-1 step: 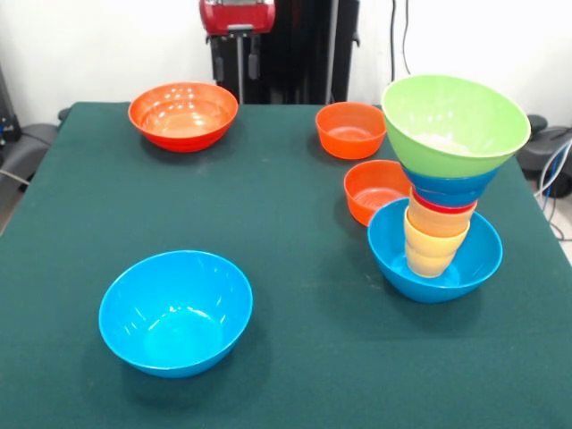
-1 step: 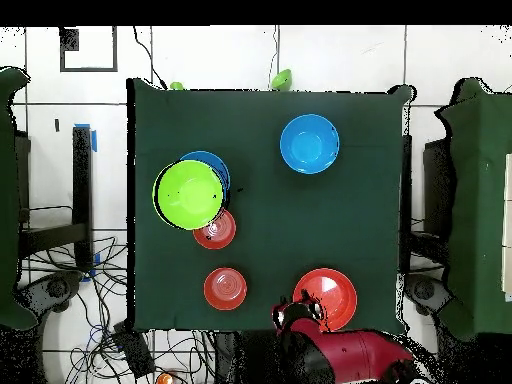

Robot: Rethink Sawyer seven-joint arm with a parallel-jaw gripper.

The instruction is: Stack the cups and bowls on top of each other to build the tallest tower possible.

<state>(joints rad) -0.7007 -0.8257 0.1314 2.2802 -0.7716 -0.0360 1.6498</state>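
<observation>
- Front view: the hand (image 1: 239,46) shows its red body and both dark fingers at the top edge, above the far rim of the worktop (image 1: 286,268); its opening cannot be told, and it grips nothing visible.
- The large orange bowl (image 1: 183,115) sits just below the hand.
- The tower (image 1: 442,179) stands well apart from the hand, tilted, its base a light blue bowl (image 1: 478,259), its top a green bowl (image 1: 454,123).
- Two small orange bowls (image 1: 350,130) (image 1: 375,189) lie between hand and tower.
- A second light blue bowl (image 1: 175,312) lies farthest from the hand.
- Overhead view: the hand (image 2: 297,315) touches or overlaps the large orange bowl's rim; which one cannot be told.
</observation>
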